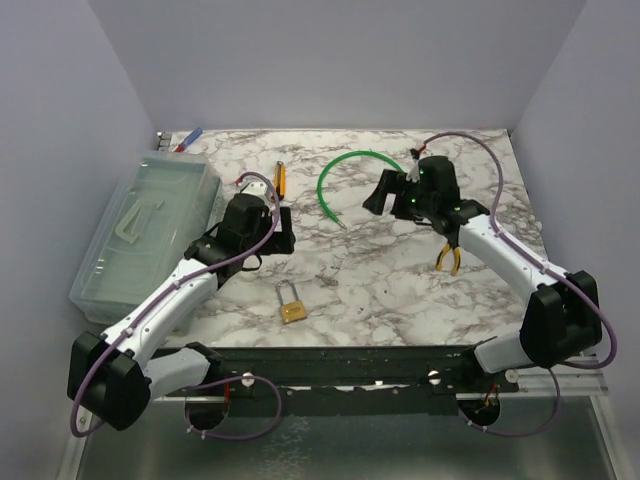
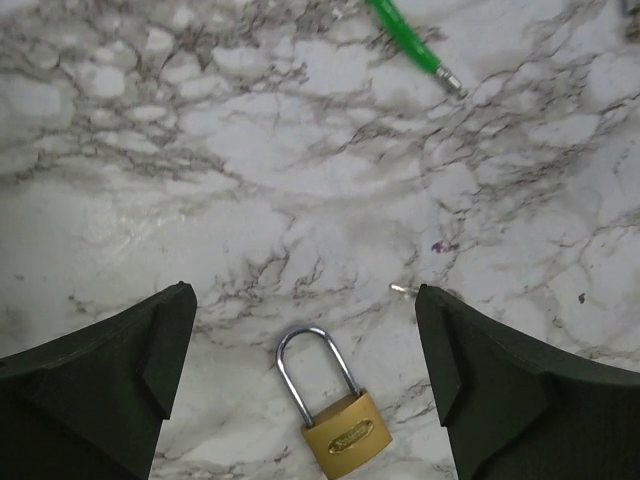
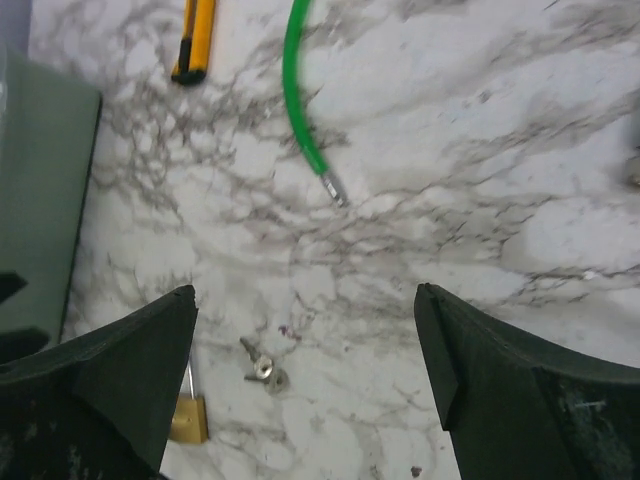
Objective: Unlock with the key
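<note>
Your left gripper hung spread wide and empty, facing the padlock on the counter. Your right gripper was spread too, holding nothing. The key lay flat on the counter near the padlock, untouched.

Green cable loop, yellow box cutter, clear lidded bin, yellow-handled pliers, marble tabletop

Left arm and right arm both reach forward, jaws spread wide, holding nothing.
</note>
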You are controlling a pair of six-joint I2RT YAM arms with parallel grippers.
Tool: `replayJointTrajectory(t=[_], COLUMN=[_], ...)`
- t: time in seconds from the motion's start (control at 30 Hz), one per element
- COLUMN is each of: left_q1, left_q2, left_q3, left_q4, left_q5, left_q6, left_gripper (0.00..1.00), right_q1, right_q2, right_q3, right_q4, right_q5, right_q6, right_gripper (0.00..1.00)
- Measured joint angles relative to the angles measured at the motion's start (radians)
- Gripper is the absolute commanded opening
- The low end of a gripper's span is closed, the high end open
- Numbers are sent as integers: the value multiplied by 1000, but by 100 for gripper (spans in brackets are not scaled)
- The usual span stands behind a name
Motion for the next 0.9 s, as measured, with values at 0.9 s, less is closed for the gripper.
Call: replayJointTrajectory(t=[0.9], left_q1=[36], left_q2=[-39], left_q3=[-32], left_q4=[-256], left_q5=[-108], left_q6=[-155], left_gripper=[90], right_q1=[540], right_q2=[243], right_q3=[-5], right_q4=[-164], right_q5=[185], right_q6=[-116], right_gripper=[65])
